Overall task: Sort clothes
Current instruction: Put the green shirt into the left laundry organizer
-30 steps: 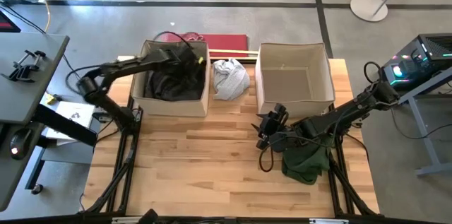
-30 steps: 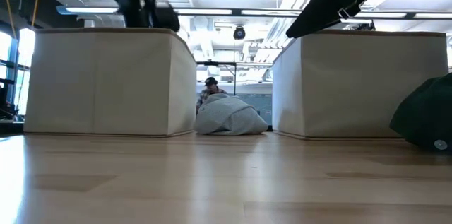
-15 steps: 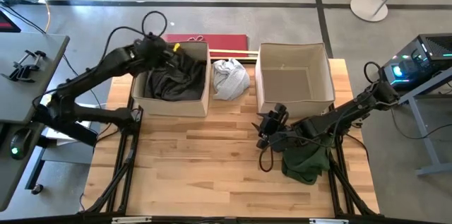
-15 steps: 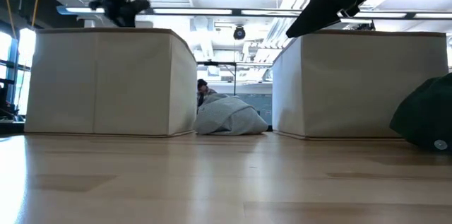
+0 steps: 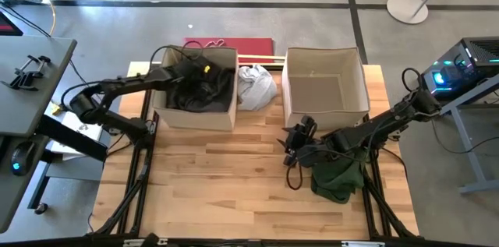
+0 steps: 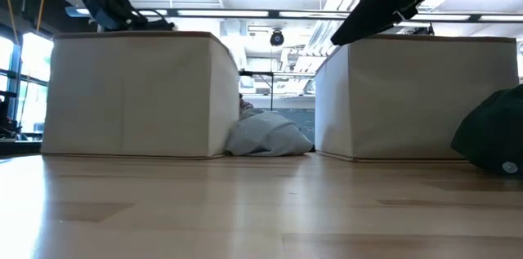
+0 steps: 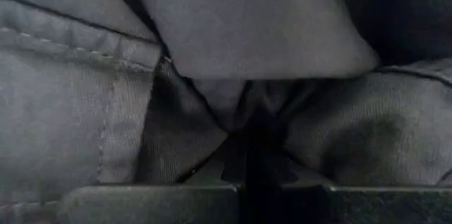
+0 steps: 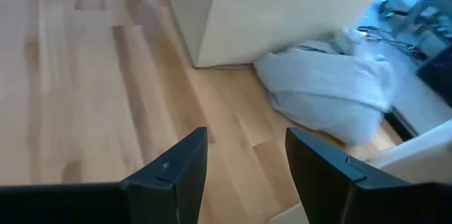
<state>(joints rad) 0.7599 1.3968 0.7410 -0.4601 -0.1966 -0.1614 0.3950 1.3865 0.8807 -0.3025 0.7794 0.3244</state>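
Dark grey-brown garment (image 5: pixel 199 89) piled inside the left beige fabric box (image 5: pixel 181 114), upper left-centre of the high view; it fills the left wrist view as grey folds with a stitched seam. Left gripper (image 5: pixel 189 73) is down in that box, buried in the dark cloth; its fingers are closed. Light grey-white garment (image 5: pixel 256 85) lies crumpled on the table between the two boxes, touching the left box's side; it also shows at centre in the low view. Right beige fabric box (image 5: pixel 324 111) sits upper right-centre. Dark green garment (image 5: pixel 337 177) heaped at the table's lower right edge, under the right arm. Right gripper (image 5: pixel 294 144) hovers low over the wooden table (image 5: pixel 234 185), just left of the green heap, fingers (image 8: pixel 173 167) spread apart, holding nothing.
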